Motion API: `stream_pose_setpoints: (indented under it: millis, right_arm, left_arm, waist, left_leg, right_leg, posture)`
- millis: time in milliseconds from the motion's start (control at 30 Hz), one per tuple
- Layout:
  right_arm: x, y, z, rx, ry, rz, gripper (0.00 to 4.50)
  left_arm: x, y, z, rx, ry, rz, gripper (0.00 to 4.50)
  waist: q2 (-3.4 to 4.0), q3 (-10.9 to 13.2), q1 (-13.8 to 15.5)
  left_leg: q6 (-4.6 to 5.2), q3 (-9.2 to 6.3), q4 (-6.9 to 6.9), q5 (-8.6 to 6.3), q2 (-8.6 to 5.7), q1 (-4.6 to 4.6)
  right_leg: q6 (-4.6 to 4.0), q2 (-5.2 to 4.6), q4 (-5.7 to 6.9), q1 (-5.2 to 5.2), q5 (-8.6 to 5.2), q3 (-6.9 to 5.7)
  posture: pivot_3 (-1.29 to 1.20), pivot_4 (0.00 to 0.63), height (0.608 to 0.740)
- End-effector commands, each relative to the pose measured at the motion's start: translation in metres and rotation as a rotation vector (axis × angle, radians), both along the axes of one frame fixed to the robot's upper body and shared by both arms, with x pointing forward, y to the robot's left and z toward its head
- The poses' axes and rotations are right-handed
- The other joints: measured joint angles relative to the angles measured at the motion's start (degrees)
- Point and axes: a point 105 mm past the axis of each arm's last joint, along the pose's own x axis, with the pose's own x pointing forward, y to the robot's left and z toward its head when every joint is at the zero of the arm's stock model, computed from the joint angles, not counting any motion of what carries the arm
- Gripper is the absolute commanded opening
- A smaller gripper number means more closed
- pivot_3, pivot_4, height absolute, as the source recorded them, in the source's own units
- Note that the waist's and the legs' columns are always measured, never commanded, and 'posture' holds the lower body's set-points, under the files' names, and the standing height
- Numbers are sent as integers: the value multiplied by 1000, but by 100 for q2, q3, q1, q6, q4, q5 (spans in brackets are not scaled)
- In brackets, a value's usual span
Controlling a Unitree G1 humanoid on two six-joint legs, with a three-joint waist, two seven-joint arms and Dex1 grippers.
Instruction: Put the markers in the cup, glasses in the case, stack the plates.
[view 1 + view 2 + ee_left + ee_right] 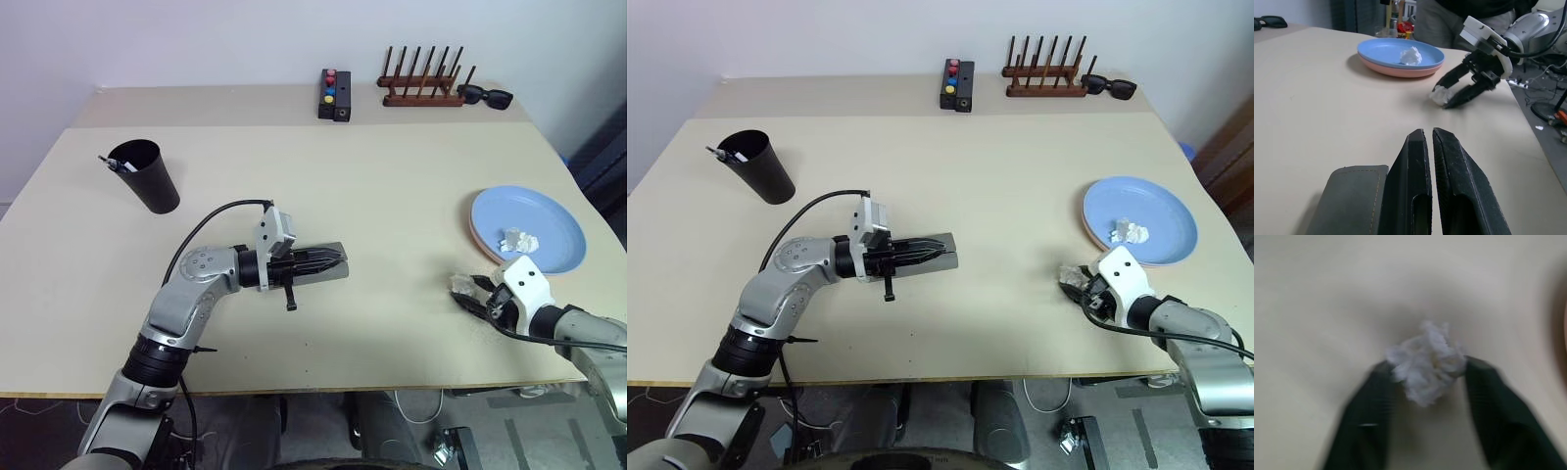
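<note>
A: Crumpled white paper (1425, 363) sits between the right pincer's (472, 292) two black fingers, low on the table (392, 196) just short of the plates. The fingers stand at either side of the wad; whether they truly pinch it yet I cannot say.

B: And the plates?

A: Already stacked, the blue plate (549, 217) on the pink plate (1400, 71), with a second paper ball (518, 240) lying on the blue one.

B: The left pincer (333, 260)?

A: Its fingers are pressed together, level over the grey case (328, 272), which lies shut beneath it near the table's middle. I can see the glasses by the wooden rack, so they are not inside.

B: The markers?

A: One marker (115, 164) pokes from the black cup (147, 176) at the far left.

B: So what is in hand?

A: Tidying stray paper, I judge. Next the right pincer needs a firm squeeze before lifting, since the wad is light and soft.
</note>
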Motion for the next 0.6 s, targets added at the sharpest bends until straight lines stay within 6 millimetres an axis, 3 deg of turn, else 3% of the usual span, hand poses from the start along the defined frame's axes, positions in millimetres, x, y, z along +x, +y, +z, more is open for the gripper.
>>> stream_pose_setpoints:
  millis: [33, 100, 200, 300, 400, 600]
  right_arm:
    - [6, 2, 15, 7, -69, 12, 35]
    - [8, 3, 20, 13, -93, 15, 35]
    - [29, -2, 50, 13, -250, -36, 35]
    - [52, -26, 70, -37, -366, -175, 35]
    - [67, -45, 68, -111, -382, -275, 35]
    - [86, -54, 61, -137, -380, -323, 35]
  left_arm:
    - [-1, -2, 9, -17, -40, -7, 189]
    - [0, -1, 9, -17, -40, -5, 189]
    - [2, 0, 8, -13, -46, 10, 189]
    - [4, 0, 10, -18, -54, 23, 189]
    - [4, 1, 10, -24, -56, 34, 189]
    - [6, 6, 12, -23, -70, 76, 189]
  waist:
    - [0, 0, -3]
    - [0, 0, -8]
    - [1, 0, -26]
    - [2, 1, -12]
    - [1, 1, 11]
    - [4, 2, -18]
  left_leg:
    - [0, 0, 0, 0, 0, 0]
    - [0, 0, 0, 0, 0, 0]
    - [0, 0, 0, 0, 0, 1]
    - [0, 1, 1, 0, 0, 2]
    - [0, 1, -1, 0, 0, 0]
    - [2, 1, -8, -1, -1, -2]
  right_leg:
    - [0, 0, 0, 0, 0, 0]
    - [0, 0, 0, 0, 0, 0]
    - [0, 1, 0, 0, 0, 0]
    - [0, 1, 1, 0, 1, 0]
    - [-13, 0, -2, 0, 9, 0]
    - [-12, 0, -5, -1, 9, 0]
  posture:
    - [0, 150, 740]
    - [0, 150, 740]
    - [0, 150, 740]
    - [0, 150, 740]
    - [0, 150, 740]
    - [0, 150, 740]
